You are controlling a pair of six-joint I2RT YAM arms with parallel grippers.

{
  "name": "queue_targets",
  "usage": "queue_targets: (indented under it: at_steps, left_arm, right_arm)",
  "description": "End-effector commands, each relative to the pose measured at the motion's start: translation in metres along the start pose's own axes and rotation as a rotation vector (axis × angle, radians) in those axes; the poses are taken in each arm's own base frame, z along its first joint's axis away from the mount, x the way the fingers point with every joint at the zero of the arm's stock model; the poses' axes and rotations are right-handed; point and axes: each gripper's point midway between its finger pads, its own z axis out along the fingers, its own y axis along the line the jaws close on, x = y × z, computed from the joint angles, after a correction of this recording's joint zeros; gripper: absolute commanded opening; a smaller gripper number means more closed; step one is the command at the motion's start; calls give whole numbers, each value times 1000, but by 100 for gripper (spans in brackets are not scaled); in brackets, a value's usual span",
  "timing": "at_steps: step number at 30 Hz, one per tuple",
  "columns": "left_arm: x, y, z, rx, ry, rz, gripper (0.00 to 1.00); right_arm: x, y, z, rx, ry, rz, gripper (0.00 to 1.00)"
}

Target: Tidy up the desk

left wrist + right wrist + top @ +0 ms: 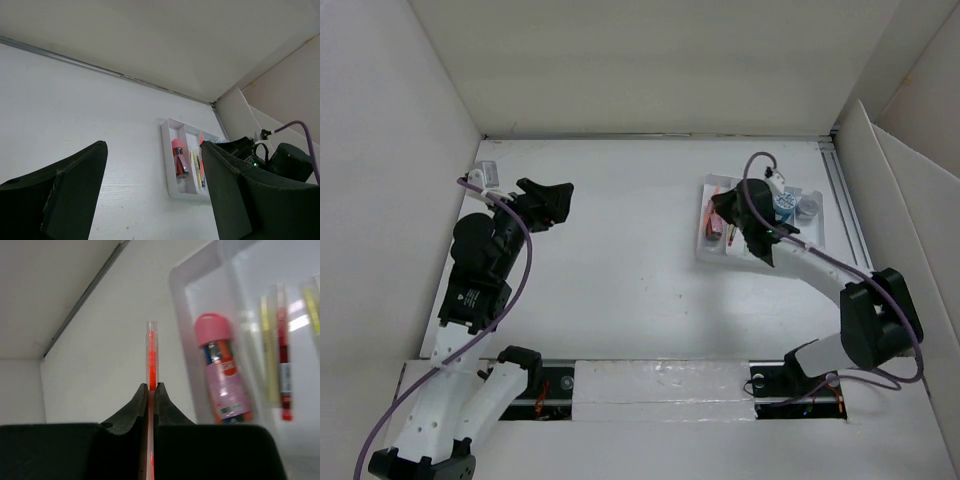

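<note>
The right gripper (151, 387) had its jaws pinched nearly shut on a slim orange pen (151, 355), which stuck out straight ahead between them, and it hovered at the white compartment tray (705, 250). In the wrist view the pen's tip lay just outside the tray's rim, on the side of the compartment holding a pink-capped tube (220, 370). The counter (620, 290) lay under the tray and spread far off from it, the tray sitting toward its far right corner. The step in hand looked like putting the pen away. To do it well, the gripper would probably need to shift the pen inward past the rim, line it up with the long slot where the yellow and red pens (282, 345) lay beyond the tube, lower it nearly flat, and only then let go, so it would not catch a divider or roll out. The left gripper (153, 150), well away from the tray, hung idle with its jaws wide and empty.
</note>
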Motion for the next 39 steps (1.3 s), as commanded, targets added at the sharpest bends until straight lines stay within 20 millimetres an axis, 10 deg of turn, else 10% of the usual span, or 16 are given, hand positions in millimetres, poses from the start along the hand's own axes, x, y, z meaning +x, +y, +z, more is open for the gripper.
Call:
queue_targets:
  at_steps: [1,8,25,34,39]
  left_arm:
    - [-3,-9,1,50,-12,14,72]
    - [1,-8,4,50,4,13,72]
    - [5,-9,11,63,21,16,73]
    - [15,-6,21,63,60,20,77]
    - [18,-5,25,65,68,24,78]
  right_arm:
    - [-24,-42,9,24,22,124,0]
    - [-67,-107,22,121,32,254,0]
    - [-72,-120,32,145,58,296,45]
    - [-84,-47,-21,-33,-26,226,100]
    - [-74,8,-64,-192,-53,139,100]
